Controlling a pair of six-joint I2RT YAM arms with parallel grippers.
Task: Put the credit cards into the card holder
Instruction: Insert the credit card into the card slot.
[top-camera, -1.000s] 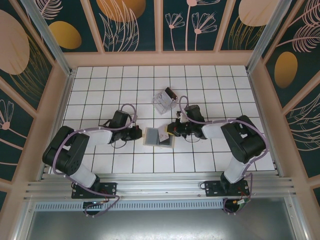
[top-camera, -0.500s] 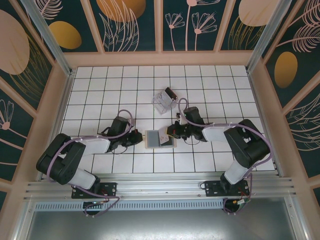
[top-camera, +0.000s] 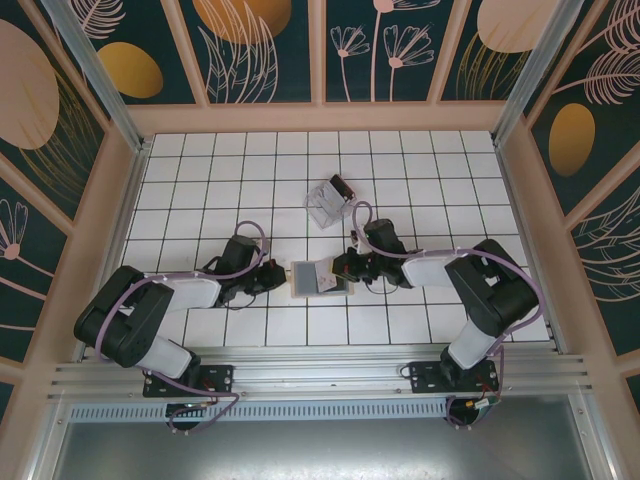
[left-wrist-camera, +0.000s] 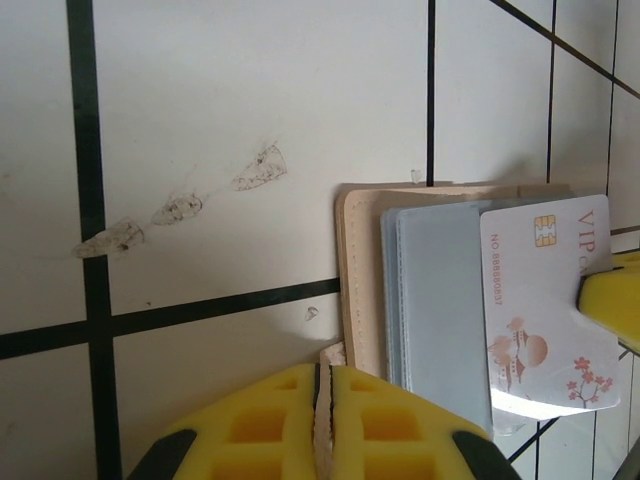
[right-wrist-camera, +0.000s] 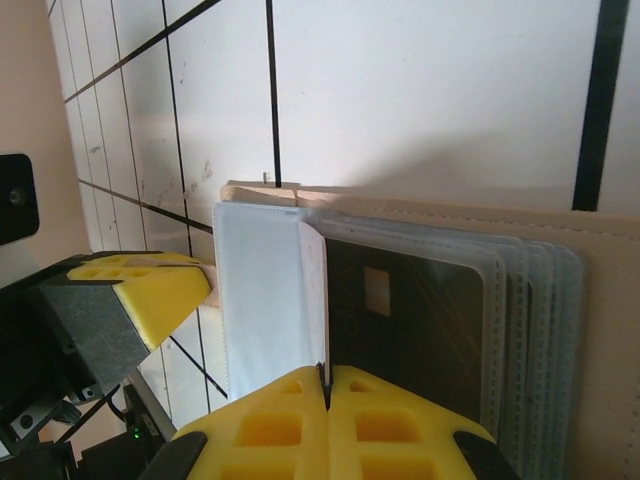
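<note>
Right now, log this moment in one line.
left gripper: shut on card holder | right gripper: shut on credit card | stage: card over holder

On the white card (left-wrist-camera: 545, 300) lying across the card holder (left-wrist-camera: 355, 270), I read "VIP" in reddish capitals in one corner, turned sideways to my left wrist camera. Beside the gold chip on that same card stood a small printed line beginning "NO", followed by a row of digits too fine for me to read with certainty. The dark card (right-wrist-camera: 410, 330) in the holder's clear sleeve carried no lettering I could make out.
</note>
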